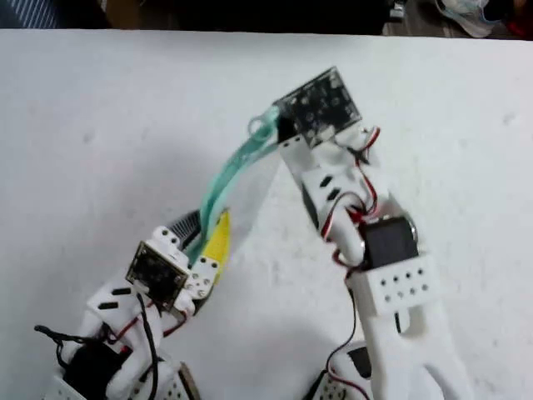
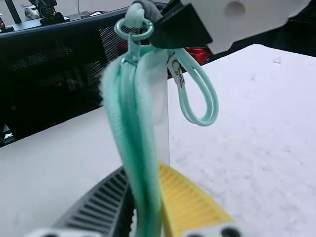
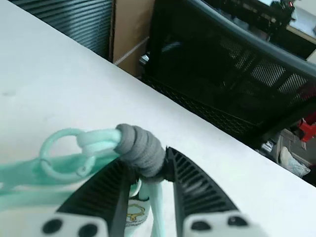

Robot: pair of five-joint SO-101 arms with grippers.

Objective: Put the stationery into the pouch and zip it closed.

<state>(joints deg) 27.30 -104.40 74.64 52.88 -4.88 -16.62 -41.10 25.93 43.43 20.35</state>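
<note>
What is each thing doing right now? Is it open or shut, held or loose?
pouch, held up between both grippers.
zipper, looks zipped shut along the part in view.
zip pull, pinched by the right gripper.
strap loop, hanging loose.
left gripper, shut on the pouch's end.
right gripper, shut on the zip pull.

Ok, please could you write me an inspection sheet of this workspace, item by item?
Surface: white table.
Job's things: pouch held between both arms, mint zipper uppermost, mint loop hanging.
Clutter: nothing seen.
Grippers: left gripper, jaws shut on the pouch's end; right gripper, jaws shut on the grey zipper pull.
Cables: red, white and black wires along the right arm.
Surroundings: black mesh frame beyond the table edge.
</note>
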